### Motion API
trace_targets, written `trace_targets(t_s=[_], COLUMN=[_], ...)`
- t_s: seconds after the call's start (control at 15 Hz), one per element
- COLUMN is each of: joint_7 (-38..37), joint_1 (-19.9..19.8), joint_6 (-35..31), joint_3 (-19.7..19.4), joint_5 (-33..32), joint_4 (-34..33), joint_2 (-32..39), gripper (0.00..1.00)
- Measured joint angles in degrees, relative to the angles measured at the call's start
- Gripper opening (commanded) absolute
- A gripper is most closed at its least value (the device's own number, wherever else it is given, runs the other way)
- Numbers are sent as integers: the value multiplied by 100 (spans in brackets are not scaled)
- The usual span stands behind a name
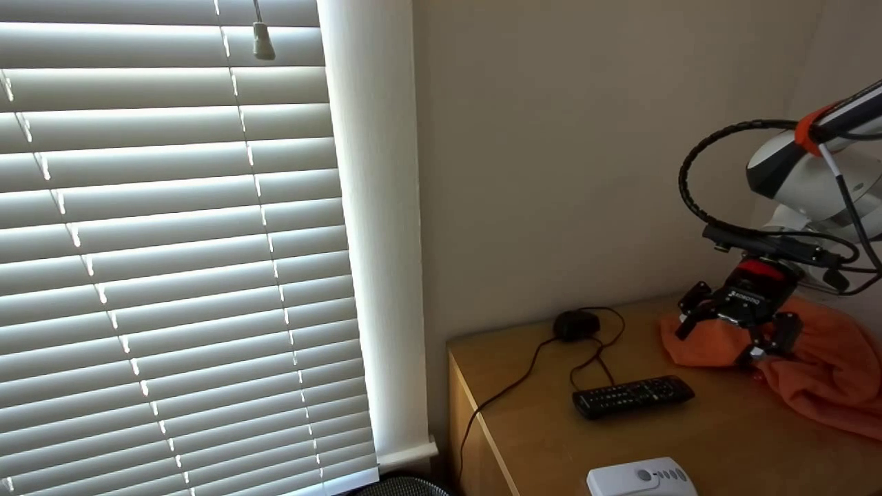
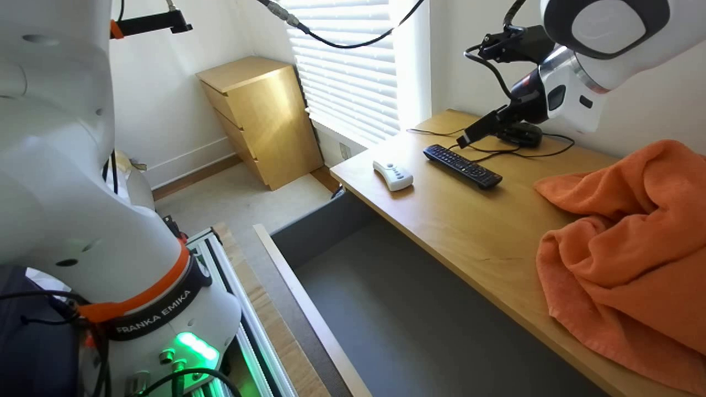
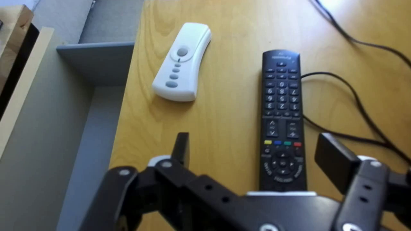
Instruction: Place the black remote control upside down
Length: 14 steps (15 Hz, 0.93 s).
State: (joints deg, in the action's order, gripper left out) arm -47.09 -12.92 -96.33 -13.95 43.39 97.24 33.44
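Note:
The black remote control (image 3: 282,122) lies flat on the wooden dresser top with its button face up. It also shows in both exterior views (image 1: 634,397) (image 2: 462,166). My gripper (image 3: 258,152) is open with nothing between its fingers. In the wrist view the remote shows between the spread fingers, nearer the right one, and its near end is hidden behind the gripper body. In both exterior views the gripper (image 1: 715,344) (image 2: 462,140) hangs above the dresser, apart from the remote.
A white remote (image 3: 183,64) lies beside the black one, near the dresser's edge. A small round black object (image 1: 576,325) with a looping cable sits by the wall. An orange cloth (image 2: 623,242) is bunched on the dresser. An open grey drawer (image 2: 386,309) sticks out below the top.

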Motion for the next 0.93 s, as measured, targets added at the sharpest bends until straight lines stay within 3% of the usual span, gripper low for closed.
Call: trace_targets(t_s=[0.67, 0.93], joint_7=[164, 165], joint_1=[0, 36], joint_6=[-1733, -1889], joint_3=[186, 297], joint_5=[-96, -95], joint_4=[215, 156], joint_2=[544, 618], gripper=[100, 100])
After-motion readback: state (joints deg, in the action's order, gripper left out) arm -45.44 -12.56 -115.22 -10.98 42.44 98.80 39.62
